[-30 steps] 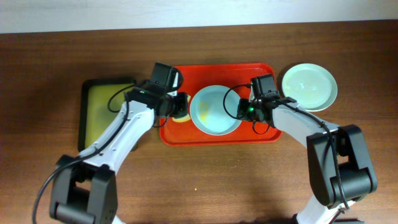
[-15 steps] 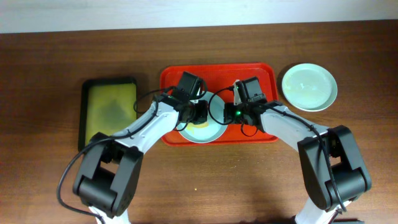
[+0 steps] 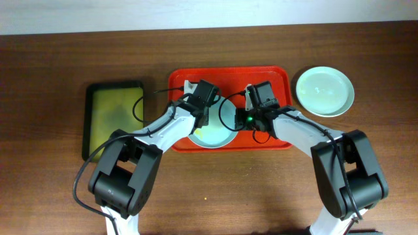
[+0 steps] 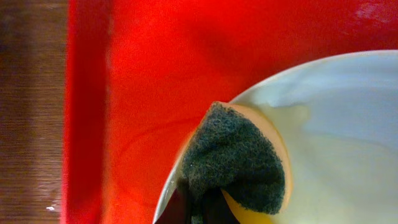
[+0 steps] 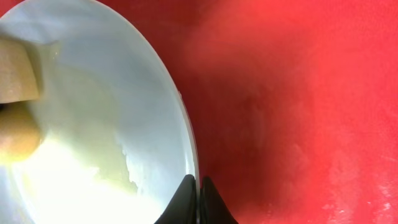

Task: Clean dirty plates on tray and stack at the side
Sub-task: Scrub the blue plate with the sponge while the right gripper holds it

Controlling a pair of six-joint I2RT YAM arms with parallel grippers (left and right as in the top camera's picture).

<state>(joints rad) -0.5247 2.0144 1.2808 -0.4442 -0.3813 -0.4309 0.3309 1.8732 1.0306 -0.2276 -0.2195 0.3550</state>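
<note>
A pale blue-green plate [image 3: 219,134] with a yellow smear lies on the red tray [image 3: 268,78]. My left gripper [image 3: 202,119] is shut on a dark green and yellow sponge [image 4: 236,162] and presses it on the plate's left rim [image 4: 336,124]. My right gripper [image 3: 238,122] is shut on the plate's right rim [image 5: 186,149]; its fingers [image 5: 199,190] pinch the edge. A second pale blue-green plate [image 3: 324,91] sits on the table right of the tray. No third plate shows.
A black-rimmed tray [image 3: 114,88] with a yellow-green inside lies on the brown table [image 3: 209,196] left of the red tray. The red tray's floor [image 5: 298,93] looks wet. The table's far edge meets a white wall.
My left gripper came down onto the plate with the sponge. The plate shifted toward the tray's front left, and my right gripper moved with it.
</note>
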